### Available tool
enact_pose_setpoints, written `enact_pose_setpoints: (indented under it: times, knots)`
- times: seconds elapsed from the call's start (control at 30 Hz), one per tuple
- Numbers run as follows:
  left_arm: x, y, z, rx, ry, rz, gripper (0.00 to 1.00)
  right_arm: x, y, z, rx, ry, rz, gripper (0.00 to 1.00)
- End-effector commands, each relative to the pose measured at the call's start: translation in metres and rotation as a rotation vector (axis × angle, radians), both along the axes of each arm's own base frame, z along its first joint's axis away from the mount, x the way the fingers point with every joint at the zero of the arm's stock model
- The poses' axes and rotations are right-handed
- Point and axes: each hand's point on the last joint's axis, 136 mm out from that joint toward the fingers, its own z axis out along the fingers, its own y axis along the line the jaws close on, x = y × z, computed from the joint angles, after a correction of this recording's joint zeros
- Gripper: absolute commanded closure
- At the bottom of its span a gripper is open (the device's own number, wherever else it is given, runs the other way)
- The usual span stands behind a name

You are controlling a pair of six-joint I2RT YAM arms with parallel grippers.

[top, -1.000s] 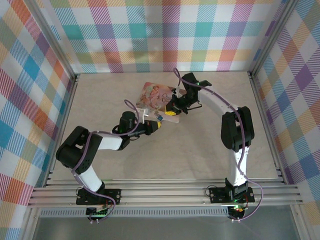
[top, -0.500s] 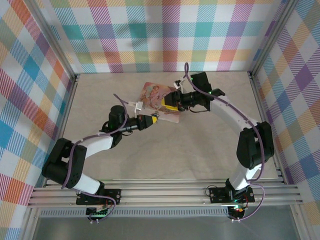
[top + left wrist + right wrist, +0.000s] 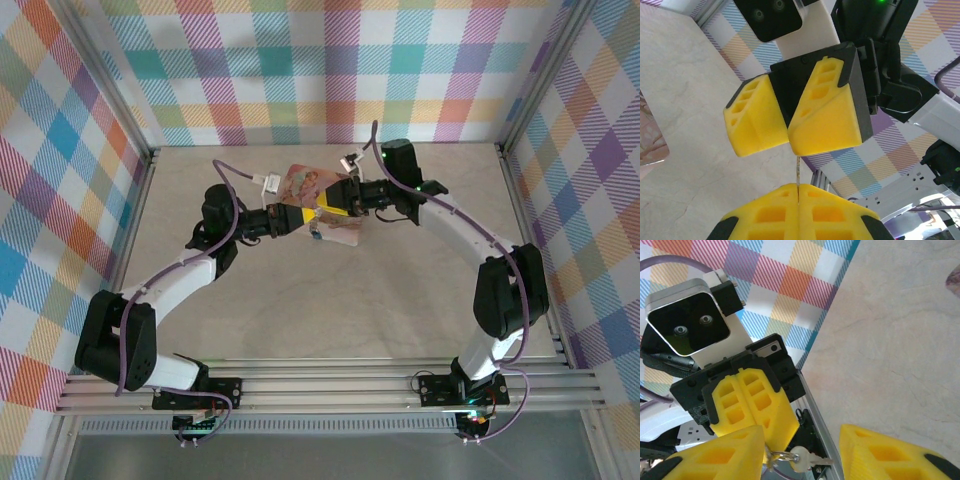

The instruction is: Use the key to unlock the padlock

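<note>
1. Nearest us, the left arm (image 3: 170, 285) sweeps out from its base to the left, folds at the elbow and reaches in toward the middle of the table (image 3: 350, 300). The right arm (image 3: 460, 228) mirrors it in a high arc from the other side.
2. A tiny blue speck, which we take for the padlock (image 3: 314, 236), sits at the near edge of the pink floral tin (image 3: 310, 182), just on our side of the two meeting claws. We cannot tell whether it rests on the tin, on the table, or hangs free.
3. The left gripper (image 3: 798, 192) is clenched, pads pressed flat together with a thin metal sliver standing up out of the seam. In the right wrist view, that sliver reads as the small ring (image 3: 780, 456) of the key (image 3: 807, 460). We judge the key is held by its ring end.
4. The key hangs just past the left pads, its long axis crosswise to the left claw's reach and its blade pointing away to one side.
5. The right gripper (image 3: 788, 135) faces the left one tip to tip. In its own wrist view its fingers stand well apart, released, with the key between them and nothing pinched.
6. Judgement: the coming move is the right gripper closing on the key that the left one holds out. The padlock lies below and nearer than the key, and the left claw is the closer of the two. The blade is not yet aimed at it.
</note>
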Motion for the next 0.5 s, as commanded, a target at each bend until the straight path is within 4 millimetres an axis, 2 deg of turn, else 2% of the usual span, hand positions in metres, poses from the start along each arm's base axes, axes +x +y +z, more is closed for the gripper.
enact_pose_setpoints:
  times: [0.0,0.2,0.37,0.47]
  knots:
    - [-0.001,0.002,0.013,-0.016,0.001,-0.008,1.0,-0.012,0.005,0.016,0.048,-0.034,0.047,0.61]
    - [0.004,0.005,0.008,-0.018,0.025,0.022,1.0,-0.015,0.01,0.017,0.053,-0.032,0.055,0.74]
    - [0.007,0.006,0.004,-0.019,0.047,0.032,1.0,-0.017,0.013,0.018,0.058,-0.032,0.064,1.0]
    - [0.01,0.007,0.001,-0.02,0.066,0.039,1.0,-0.017,0.013,0.02,0.056,-0.045,0.062,1.0]
